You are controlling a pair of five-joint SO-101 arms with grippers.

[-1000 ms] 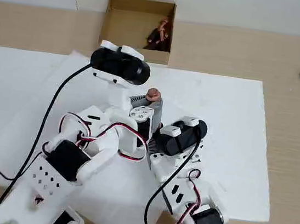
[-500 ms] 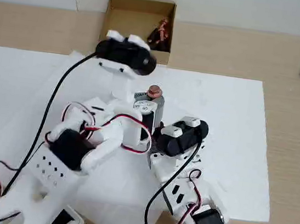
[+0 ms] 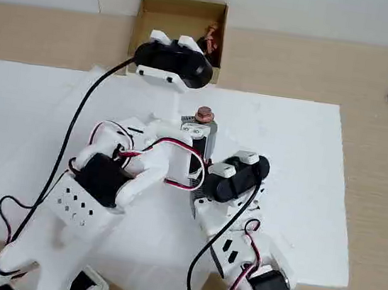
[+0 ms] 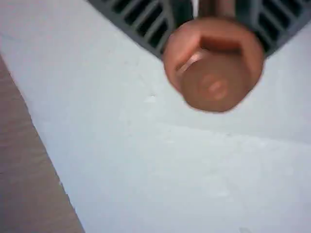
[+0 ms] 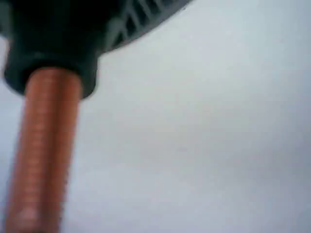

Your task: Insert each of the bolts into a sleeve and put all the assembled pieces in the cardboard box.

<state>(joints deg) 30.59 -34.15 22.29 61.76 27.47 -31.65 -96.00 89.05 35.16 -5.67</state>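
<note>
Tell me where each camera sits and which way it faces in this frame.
High view: fixed above the table, looking down on the cardboard box, white sheet, left arm and right arm.
Left wrist view: on the left arm, facing the bolt head-on, held in the left gripper, sheet beyond.
Right wrist view: on the right arm, looking along a copper threaded shank toward the sheet.
Shared: high and left wrist views both show the bolt's head; all three show the sheet.
</note>
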